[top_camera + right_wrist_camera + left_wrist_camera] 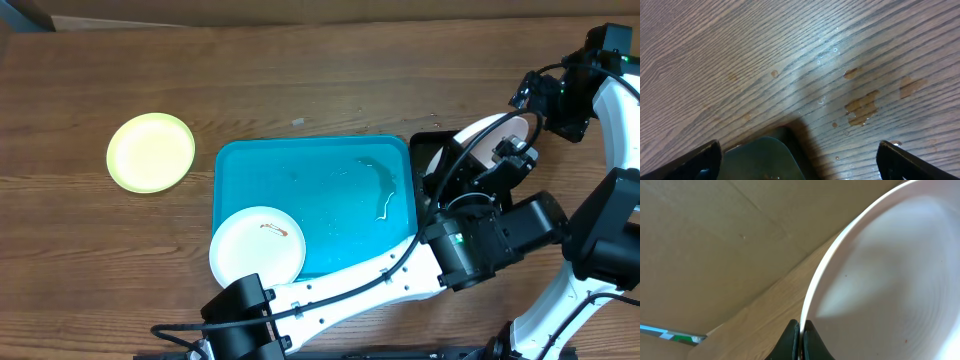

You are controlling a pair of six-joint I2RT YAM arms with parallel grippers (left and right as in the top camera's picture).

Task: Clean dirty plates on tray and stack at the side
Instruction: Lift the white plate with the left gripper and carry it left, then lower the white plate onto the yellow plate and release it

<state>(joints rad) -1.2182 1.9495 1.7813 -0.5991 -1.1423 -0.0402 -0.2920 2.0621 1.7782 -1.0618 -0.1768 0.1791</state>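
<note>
overhead, turquoise tray (300, 165): holds one smeared white plate (257, 247) in its near-left corner and a wet streak (382, 188) toward its right side.
overhead, yellow-green plate (151, 152): lies flat on the wooden table (300, 70), left of the turquoise tray and apart from it.
overhead, black tray (430, 150): sits just right of the turquoise tray; the arm hides its contents.
overhead, second white plate (490, 135): tilted on edge above the black tray, rim in the left gripper (515, 152).
left wrist, left gripper: fingers pinched tight on that plate's rim; the plate fills the right of the view.
right wrist, right gripper (797, 150): fingers spread wide and gripping nothing, above table with brown wet spots (862, 105); a dark green shape (765, 160) lies low between them, unidentifiable.
</note>
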